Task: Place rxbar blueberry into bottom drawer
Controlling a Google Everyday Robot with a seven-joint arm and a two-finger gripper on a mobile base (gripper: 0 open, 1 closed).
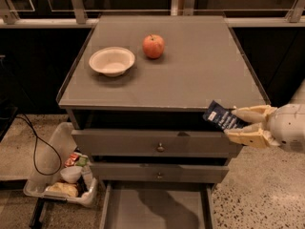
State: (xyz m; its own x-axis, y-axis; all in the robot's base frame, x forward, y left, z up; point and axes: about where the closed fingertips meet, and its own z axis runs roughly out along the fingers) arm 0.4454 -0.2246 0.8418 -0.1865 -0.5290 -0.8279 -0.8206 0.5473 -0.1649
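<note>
Two cream fingers of the gripper pinch one end of the rxbar blueberry, holding it in the air just off the front right edge of the table. Lower down and to the left, the bottom drawer stands pulled open. An apple and a bowl sit well apart from the bar on the table.

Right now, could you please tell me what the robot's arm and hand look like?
The hand sits at the right edge of the view, level with the top drawer. It has two pale cream-yellow fingers, blocky and tapering towards the tips, on a rounded white wrist housing. No cables or markings show.
</note>
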